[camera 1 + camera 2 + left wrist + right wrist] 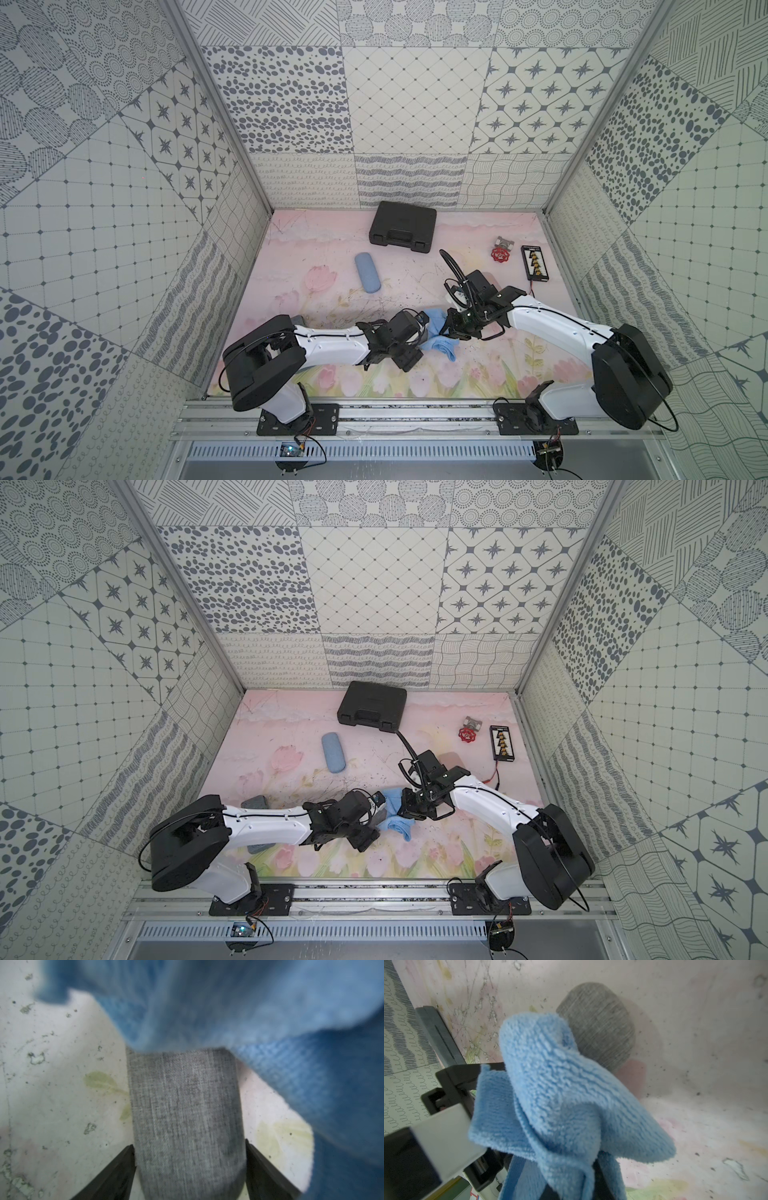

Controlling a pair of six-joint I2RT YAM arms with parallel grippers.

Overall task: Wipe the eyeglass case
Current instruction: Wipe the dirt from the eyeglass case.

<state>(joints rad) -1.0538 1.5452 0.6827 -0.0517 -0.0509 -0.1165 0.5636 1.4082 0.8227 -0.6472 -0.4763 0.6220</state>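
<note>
- Two tools cooperate: L tool (189, 1144) clamped on grey eyeglass case (185, 1105), steadying it f/ wiping.
- R tool (451, 329) pinches blue cloth (560, 1095), bunched over case's far end.

A pink tabletop (415, 282) printed with flowers, scuffed and speckled with dark marks, carries several loose things. A closed black plastic carry case (402, 226) sits at the middle of the far edge, handle side toward the near edge. A blue oblong case (367, 274) lies diagonally left of centre, well apart from it. Near the far right corner stands a small red valve handwheel (500, 251), and just beside it, along the right edge, a black connector board (535, 262) with yellow sockets and a red-and-black lead (531, 286).
</note>
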